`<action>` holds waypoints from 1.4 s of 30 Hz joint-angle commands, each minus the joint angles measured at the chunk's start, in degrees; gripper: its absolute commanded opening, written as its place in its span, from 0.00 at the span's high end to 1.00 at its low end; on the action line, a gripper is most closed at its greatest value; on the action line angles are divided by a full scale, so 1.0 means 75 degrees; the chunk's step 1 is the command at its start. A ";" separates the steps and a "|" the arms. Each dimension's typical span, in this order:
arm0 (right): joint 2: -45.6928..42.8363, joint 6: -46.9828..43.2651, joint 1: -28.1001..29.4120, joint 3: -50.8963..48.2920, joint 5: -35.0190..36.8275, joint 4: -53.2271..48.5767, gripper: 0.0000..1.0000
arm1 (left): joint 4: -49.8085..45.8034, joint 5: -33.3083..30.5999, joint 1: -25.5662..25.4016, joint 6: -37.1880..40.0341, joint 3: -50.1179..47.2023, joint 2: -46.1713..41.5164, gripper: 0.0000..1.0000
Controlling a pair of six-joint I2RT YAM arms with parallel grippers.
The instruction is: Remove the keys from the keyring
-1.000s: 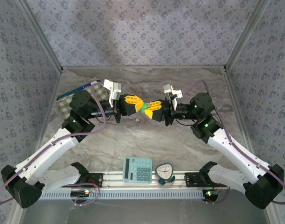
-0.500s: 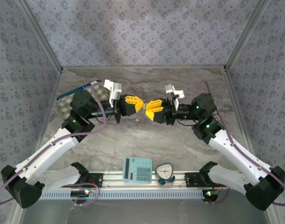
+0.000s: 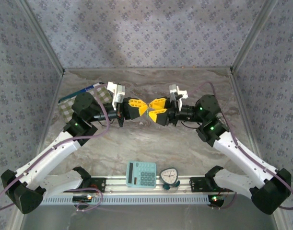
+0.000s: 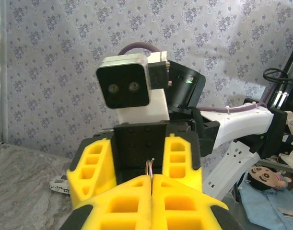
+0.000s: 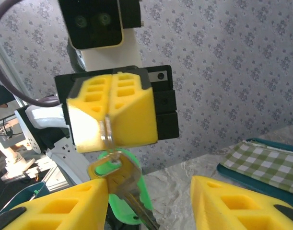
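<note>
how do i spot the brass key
Look in mid-air above the marble table. There the left gripper pinches a thin keyring. Hanging under it, the brass key is bare metal, unlike the green plastic tag behind it.

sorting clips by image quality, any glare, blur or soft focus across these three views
Top external: soft, even light, a paler patch on the back wall, no harsh shadows on the table. Left wrist: the keyring is thin but in focus between the shut jaws. Right wrist: glare whitens one side of the left gripper; the key stays sharp.
</note>
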 commanded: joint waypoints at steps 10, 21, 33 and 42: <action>0.0089 -0.0285 0.0285 0.0365 -0.0168 0.0065 0.60 | 0.0377 0.0217 0.0029 -0.0146 0.0039 -0.0092 1.00; 0.0078 -0.0417 0.0398 0.0453 -0.0238 -0.0075 0.74 | 0.0320 0.0101 0.0040 -0.0075 0.0039 -0.0080 1.00; 0.0112 -0.0551 0.0553 0.0450 -0.0438 -0.0128 0.78 | 0.0292 0.0112 0.0043 -0.0099 0.0074 -0.0079 1.00; 0.0078 -0.0586 0.0580 0.0481 -0.0309 -0.0207 0.76 | 0.0339 0.0101 0.0050 -0.0123 0.0051 -0.0069 1.00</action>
